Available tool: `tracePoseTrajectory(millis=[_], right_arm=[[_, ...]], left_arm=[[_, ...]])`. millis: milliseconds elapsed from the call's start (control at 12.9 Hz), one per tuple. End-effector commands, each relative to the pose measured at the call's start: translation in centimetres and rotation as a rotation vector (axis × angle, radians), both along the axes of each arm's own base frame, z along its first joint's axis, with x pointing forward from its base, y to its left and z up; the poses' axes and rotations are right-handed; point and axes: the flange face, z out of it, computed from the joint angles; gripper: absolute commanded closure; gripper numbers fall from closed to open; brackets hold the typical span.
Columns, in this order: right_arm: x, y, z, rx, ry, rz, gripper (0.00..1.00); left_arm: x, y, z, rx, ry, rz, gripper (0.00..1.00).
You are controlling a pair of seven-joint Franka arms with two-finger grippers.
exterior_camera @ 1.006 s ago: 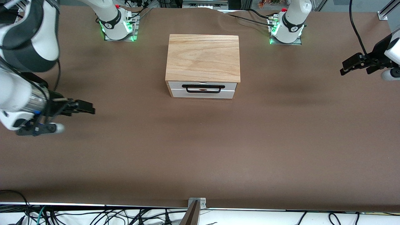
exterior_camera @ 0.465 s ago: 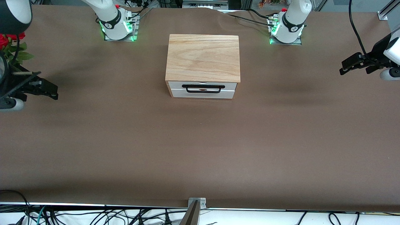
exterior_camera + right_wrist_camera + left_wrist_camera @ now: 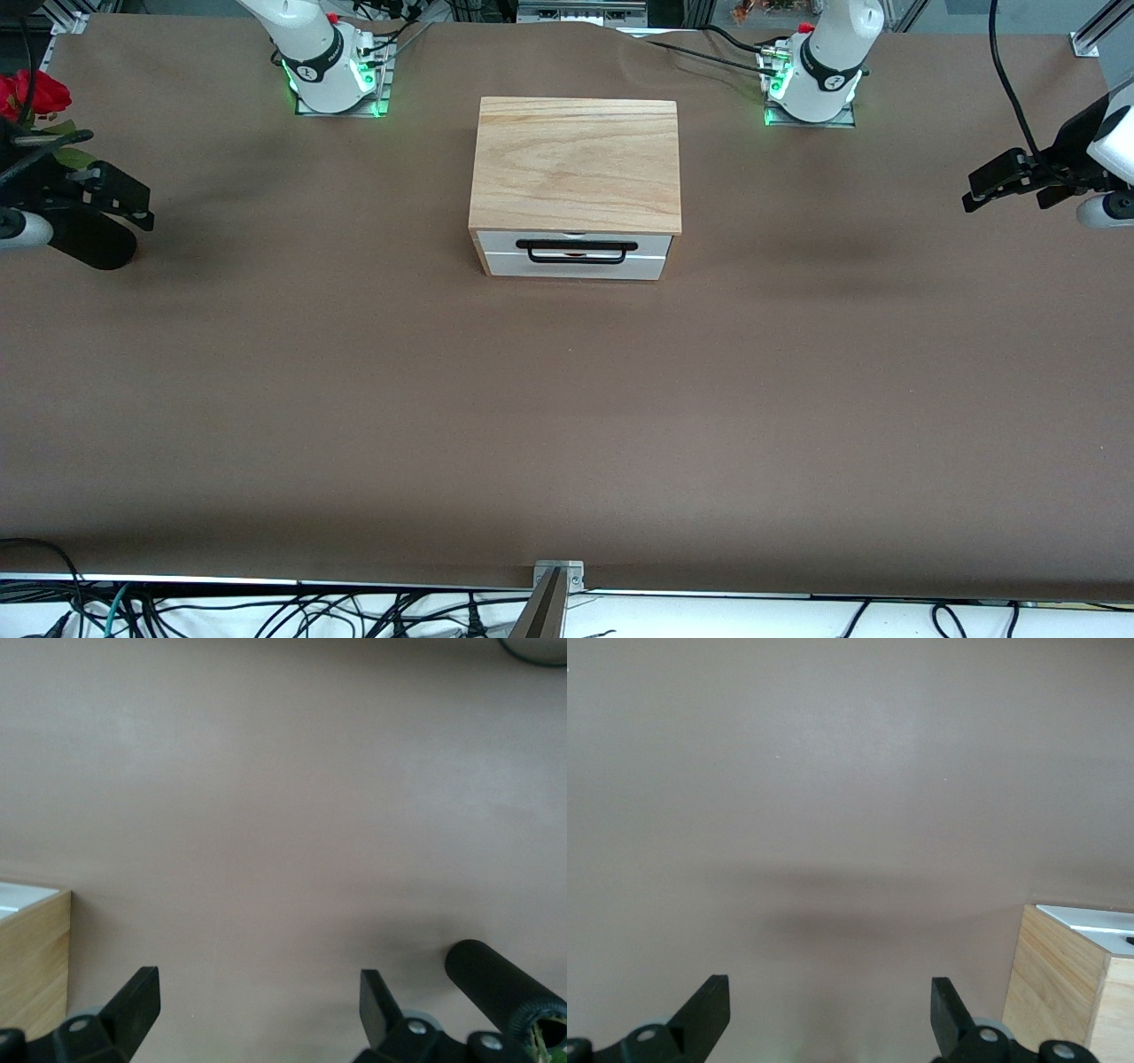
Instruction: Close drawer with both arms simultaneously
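The light oak box (image 3: 576,164) stands mid-table between the two arm bases. Its drawer (image 3: 576,257) has a white front and a black wire handle (image 3: 576,252), faces the front camera and sits about flush with the box. My left gripper (image 3: 972,193) hangs open and empty over the tabletop at the left arm's end, well apart from the box. My right gripper (image 3: 142,208) hangs open and empty over the right arm's end. The left wrist view shows open fingers (image 3: 709,1010) and a box corner (image 3: 1063,992). The right wrist view shows open fingers (image 3: 137,1001) and a box edge (image 3: 31,966).
A black cylinder (image 3: 89,248) with red flowers (image 3: 31,93) stands by the right gripper at the table's edge; it also shows in the right wrist view (image 3: 496,983). The brown tabletop (image 3: 567,425) stretches wide in front of the drawer. A metal bracket (image 3: 558,576) sits at the near edge.
The right arm has swung away from the front camera toward the right arm's end, uncovering the red flowers and the black cylinder. The left arm and the drawer have not moved.
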Motion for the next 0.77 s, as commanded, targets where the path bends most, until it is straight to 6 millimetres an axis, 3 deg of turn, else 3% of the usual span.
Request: tracePoseTrajectory(millis=[0,155,542,697], right_arm=[[-1.7,1.4,-0.1,-0.013,0.013,0.017,0.00],[-1.6,0.8,-0.3,-0.010,0.016,0.006,0.00],[-0.8,-3.3,-1.1,-0.011,0.021,-0.070,0.00],[0.0,-3.3,-2.2,-0.016,0.038,-0.069,0.00]], left_arm=[[-0.2,0.2,0.3,0.027,0.004,-0.013,0.00],[-0.2,0.2,0.3,0.027,0.004,-0.011,0.00],[-0.2,0.3,0.3,0.027,0.005,-0.010,0.00],[-0.2,0.4,0.3,0.027,0.005,-0.008,0.00]])
